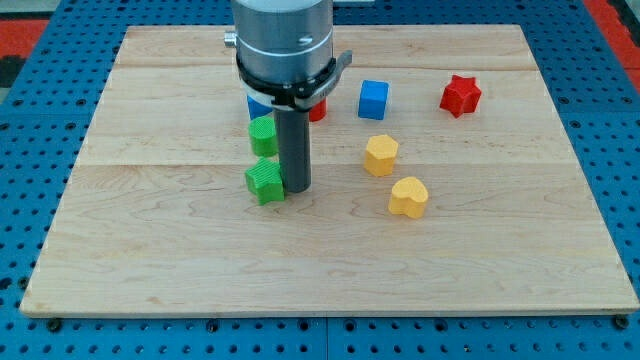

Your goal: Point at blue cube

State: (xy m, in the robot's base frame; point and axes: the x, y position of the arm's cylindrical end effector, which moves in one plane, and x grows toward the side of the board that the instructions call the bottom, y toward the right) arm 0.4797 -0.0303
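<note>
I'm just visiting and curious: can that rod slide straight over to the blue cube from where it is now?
Probably yes. My tip sits beside the lower green block, and the board looks bare between it and the blue cube.

My arm comes down from the view's top, left of centre, its wide grey cylindrical housing cut off by the frame. A black clamp ring circles the lower edge of that housing. Below it the straight dark rod hangs upright, not tilted that I can see. My tip [295, 190] sits low at the table, roughly mid-height in the view.
</note>
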